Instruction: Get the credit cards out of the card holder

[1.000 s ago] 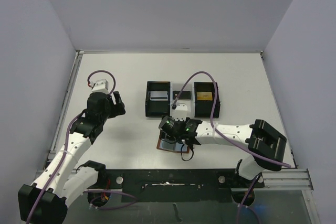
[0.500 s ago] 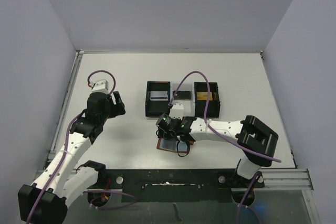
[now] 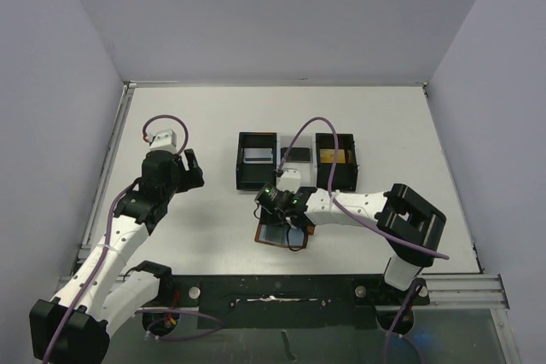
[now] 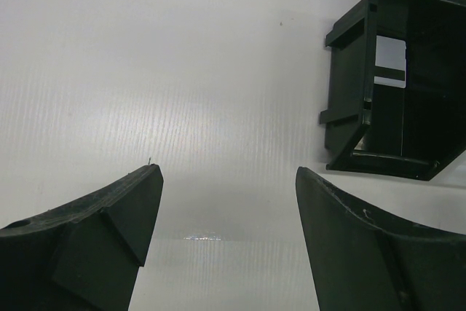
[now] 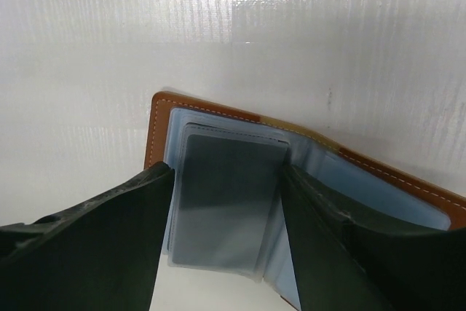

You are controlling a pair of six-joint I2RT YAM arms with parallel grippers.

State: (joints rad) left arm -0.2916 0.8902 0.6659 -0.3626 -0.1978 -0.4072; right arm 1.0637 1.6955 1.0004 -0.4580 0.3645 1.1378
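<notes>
White tabletop (image 3: 384, 125) fills the scene, walled in grey. Across its middle sits the three-compartment tray (image 3: 240, 164); at the tray's 6 o'clock the card holder (image 5: 378, 180) lies open and flat, pockets up. Over it hangs the right gripper (image 5: 226, 172), jaws spread wide and gripping nothing, straddling a dark card (image 5: 226, 216) whose long axis runs 12 to 6 between the fingers (it seems sleeved in clear plastic, though glare blurs that). The left gripper (image 4: 226, 180), likewise agape and empty, hovers well off toward 9 o'clock, so the right arm is far nearer.

Brown card holder (image 5: 155, 125) with blue-grey pockets (image 5: 364, 183); card (image 5: 226, 202) seemingly dark grey.
</notes>
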